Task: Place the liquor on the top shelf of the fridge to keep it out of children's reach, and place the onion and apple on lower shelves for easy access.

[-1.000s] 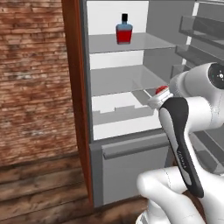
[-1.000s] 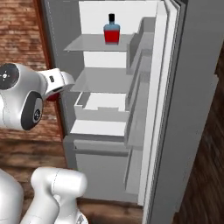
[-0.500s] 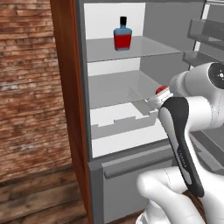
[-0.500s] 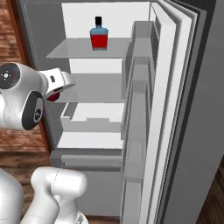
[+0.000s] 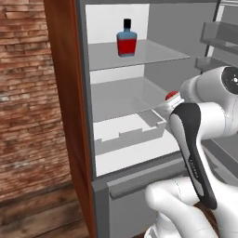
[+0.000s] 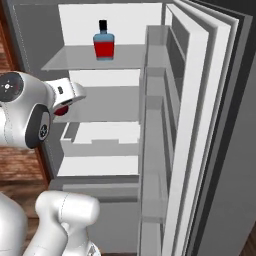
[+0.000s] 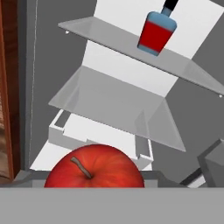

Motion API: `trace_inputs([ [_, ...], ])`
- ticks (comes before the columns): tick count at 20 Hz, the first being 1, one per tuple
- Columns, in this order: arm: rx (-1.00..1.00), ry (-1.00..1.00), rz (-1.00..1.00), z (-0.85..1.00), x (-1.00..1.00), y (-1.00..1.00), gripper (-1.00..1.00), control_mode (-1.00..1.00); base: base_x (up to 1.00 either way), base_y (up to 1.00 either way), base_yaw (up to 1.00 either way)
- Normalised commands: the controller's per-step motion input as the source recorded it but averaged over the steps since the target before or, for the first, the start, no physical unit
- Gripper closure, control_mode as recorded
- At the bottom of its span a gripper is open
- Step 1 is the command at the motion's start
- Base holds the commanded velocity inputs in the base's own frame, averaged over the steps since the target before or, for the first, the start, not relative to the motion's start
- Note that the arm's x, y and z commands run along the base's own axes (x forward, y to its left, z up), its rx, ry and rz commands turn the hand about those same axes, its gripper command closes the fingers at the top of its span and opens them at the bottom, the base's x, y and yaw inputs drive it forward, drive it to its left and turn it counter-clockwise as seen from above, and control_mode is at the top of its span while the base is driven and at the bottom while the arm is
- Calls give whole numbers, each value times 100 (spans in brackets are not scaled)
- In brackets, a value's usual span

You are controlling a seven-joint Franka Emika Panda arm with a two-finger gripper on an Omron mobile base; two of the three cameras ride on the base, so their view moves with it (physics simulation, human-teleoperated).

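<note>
The liquor stands upright on the top shelf of the open fridge. My gripper is shut on the apple, a dark red ball with a stem. It hangs in the air just in front of the fridge, level with the lower shelf. My own arm hides the fingers in both base views. The onion is out of view.
White drawer fronts sit under the lower shelf. The fridge door with its racks stands open on the right. A reddish wooden cupboard side and a brick wall bound the left.
The whole picture has shifted and the fridge looks nearer, so the base has moved. My arm keeps the apple in the same pose. The liquor stays on its shelf.
</note>
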Motion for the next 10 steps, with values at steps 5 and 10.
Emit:
trace_inputs([
  [5, 0, 0, 0, 0, 0, 0, 100, 100, 37, 0, -9],
  [10, 0, 0, 0, 0, 0, 0, 100, 100, 43, 0, -7],
])
